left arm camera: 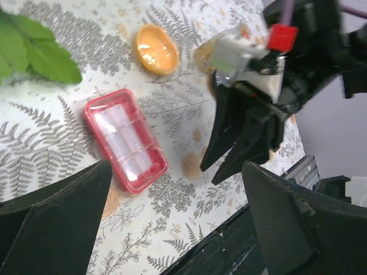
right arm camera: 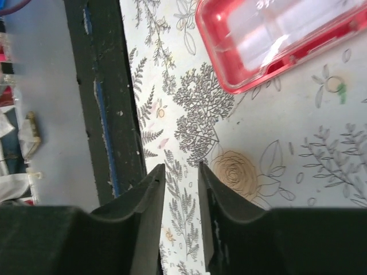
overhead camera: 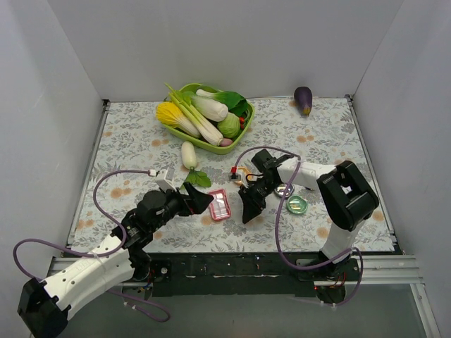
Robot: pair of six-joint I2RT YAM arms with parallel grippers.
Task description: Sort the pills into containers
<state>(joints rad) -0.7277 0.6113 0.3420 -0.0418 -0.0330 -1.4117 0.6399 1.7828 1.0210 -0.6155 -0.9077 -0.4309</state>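
As it lies flat, the pink-red container (left arm camera: 126,139) looks whitish inside.

Left arm (overhead camera: 84,271): white shell on the long link, black joints and wrist. Right arm (overhead camera: 306,176): same white links, with a bulky black elbow housing (overhead camera: 349,193). A thin purple cable (overhead camera: 106,179) loops off each arm; the left one ends in a white plug (overhead camera: 163,176). Right wrist has a white block (left arm camera: 235,48) and a red connector (left arm camera: 281,35). Jaws are matte black wedges tapering to points.
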